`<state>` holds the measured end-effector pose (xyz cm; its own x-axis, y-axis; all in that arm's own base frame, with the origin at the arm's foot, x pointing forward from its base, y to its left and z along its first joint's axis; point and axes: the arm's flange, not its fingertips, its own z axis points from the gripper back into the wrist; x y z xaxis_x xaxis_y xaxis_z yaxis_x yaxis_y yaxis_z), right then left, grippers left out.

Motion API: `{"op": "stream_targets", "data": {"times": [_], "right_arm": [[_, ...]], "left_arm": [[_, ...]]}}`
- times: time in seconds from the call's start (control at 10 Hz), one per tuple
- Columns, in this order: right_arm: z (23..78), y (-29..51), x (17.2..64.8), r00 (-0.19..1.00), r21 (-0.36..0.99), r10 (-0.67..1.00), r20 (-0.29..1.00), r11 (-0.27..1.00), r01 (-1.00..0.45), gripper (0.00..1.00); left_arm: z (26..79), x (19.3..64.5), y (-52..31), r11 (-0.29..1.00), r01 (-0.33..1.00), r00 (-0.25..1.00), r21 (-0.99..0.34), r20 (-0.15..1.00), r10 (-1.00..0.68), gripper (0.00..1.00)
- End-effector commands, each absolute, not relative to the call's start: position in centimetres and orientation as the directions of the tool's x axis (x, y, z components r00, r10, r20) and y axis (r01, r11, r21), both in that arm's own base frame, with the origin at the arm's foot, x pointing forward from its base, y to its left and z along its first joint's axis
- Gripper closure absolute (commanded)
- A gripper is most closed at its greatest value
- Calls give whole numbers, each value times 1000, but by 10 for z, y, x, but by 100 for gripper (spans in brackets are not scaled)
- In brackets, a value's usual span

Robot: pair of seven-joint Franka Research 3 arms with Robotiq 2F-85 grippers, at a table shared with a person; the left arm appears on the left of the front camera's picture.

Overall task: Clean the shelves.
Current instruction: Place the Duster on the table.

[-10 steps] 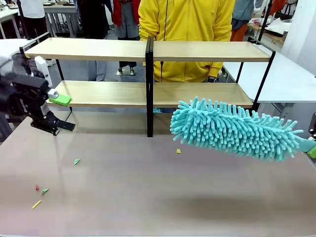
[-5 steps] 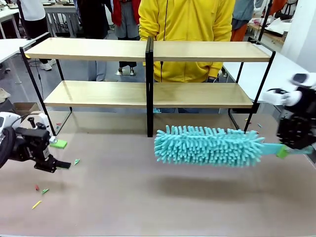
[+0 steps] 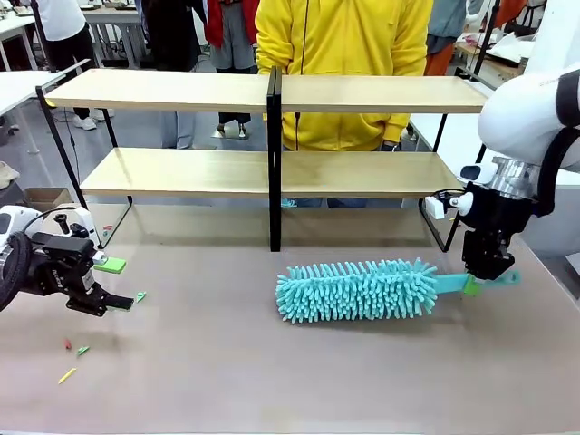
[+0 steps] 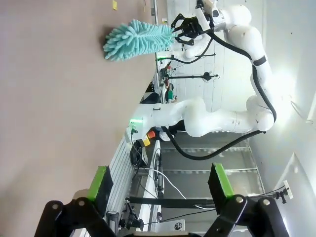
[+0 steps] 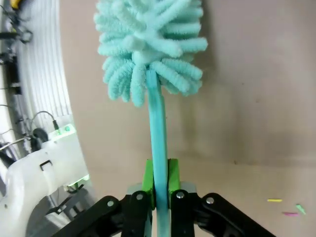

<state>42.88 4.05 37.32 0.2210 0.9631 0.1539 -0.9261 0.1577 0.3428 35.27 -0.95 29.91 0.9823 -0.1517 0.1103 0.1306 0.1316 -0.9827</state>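
Note:
The shelves stand at the table's far side: two light-wood boards on a thin black frame with a central upright. In front of them a teal fluffy duster lies level, low on the tabletop; whether it touches is unclear. My right gripper is shut on its handle. In the right wrist view the green pads clamp the teal handle below the head. My left gripper hovers low at the left edge, open and holding nothing. The duster shows far off.
A person in a yellow hoodie stands behind the shelves. Small scraps lie on the grey-brown table at the front left: a green one, a red one, a yellow one. White tables flank the shelves.
The right arm has swung in from the right and lowered the duster leftward to the tabletop. My left gripper dropped from shelf height to some way above the table, then held still.

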Motion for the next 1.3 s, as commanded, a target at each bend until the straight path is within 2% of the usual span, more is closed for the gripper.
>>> {"op": "stream_targets", "data": {"times": [0.0,0.1,0.2,0.3,0.5,0.6,0.7,0.8,0.9,1.0,1.1,1.2], "right_arm": [[390,25,428,235,354,955,179,161,-921,73],[393,16,430,241,348,952,189,165,-923,29],[398,5,429,273,297,936,224,201,-933,14],[406,-11,431,341,206,884,319,286,-936,0],[433,-53,413,369,108,733,571,379,-919,0],[442,-60,395,371,218,678,634,304,-928,0],[446,-65,376,413,356,636,651,225,-907,0],[449,-74,358,451,415,578,680,203,-887,0],[449,-80,351,495,390,538,682,305,-869,0],[446,-74,345,513,464,554,656,239,-853,0],[451,-74,356,448,378,585,677,246,-893,0],[451,-74,356,448,378,585,677,246,-893,0]], "left_arm": [[305,351,-8,121,112,986,-986,96,-136,0],[305,351,-8,121,112,986,-986,96,-136,0],[305,351,-8,121,112,986,-986,96,-136,0],[305,351,-8,121,112,986,-986,96,-136,0],[305,351,-8,121,112,986,-986,96,-136,0],[305,351,-8,121,112,986,-986,96,-136,0],[305,351,-8,121,112,986,-986,96,-136,0],[305,351,-8,121,112,986,-986,96,-136,0],[305,351,-8,121,112,986,-986,96,-136,0],[305,351,-8,121,112,986,-986,96,-136,0],[305,351,-8,121,112,986,-986,96,-136,0],[305,351,-8,121,112,986,-986,96,-136,0]]}}
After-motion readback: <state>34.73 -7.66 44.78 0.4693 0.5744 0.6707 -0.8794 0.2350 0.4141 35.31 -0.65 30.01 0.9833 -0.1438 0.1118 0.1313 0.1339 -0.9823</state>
